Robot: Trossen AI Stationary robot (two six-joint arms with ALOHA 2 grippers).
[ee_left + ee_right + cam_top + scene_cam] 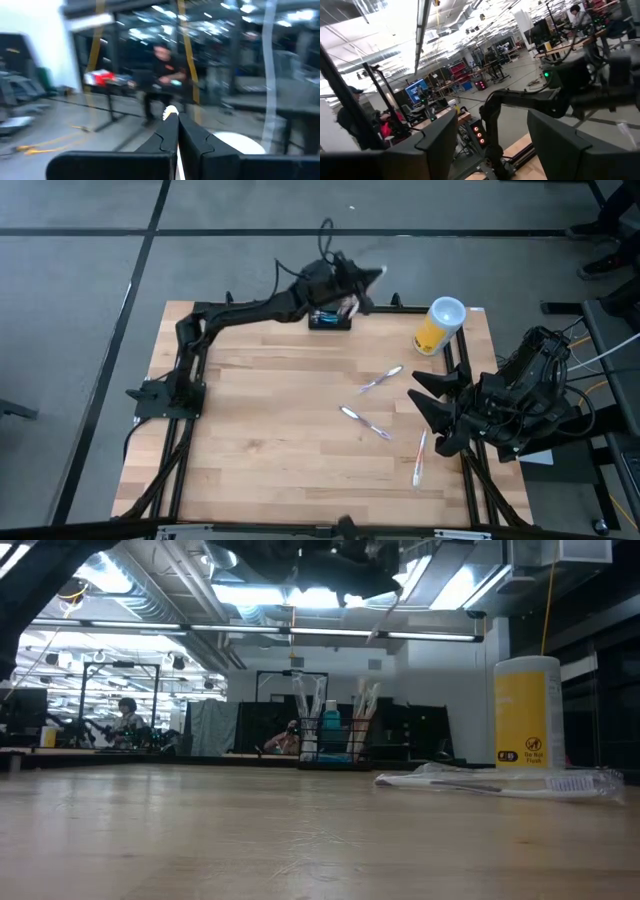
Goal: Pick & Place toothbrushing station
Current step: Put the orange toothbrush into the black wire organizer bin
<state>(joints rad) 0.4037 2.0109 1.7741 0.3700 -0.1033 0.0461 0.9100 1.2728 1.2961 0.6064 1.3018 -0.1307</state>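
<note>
While raised above the toothbrushing station (330, 320), left tool (372, 277) pinches something white.

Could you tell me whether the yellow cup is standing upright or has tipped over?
Upright: the yellow cup stands on its base on the table, white rim up.

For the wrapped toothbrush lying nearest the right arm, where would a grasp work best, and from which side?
Grip the wrapped toothbrush around its middle, coming straight down from above with the fingers across its narrow width. It lies flat on the table, long and thin, pointing roughly toward the far edge, so only the sides offer purchase. The right end effector, open, waits high above the table and looks best placed.
</note>
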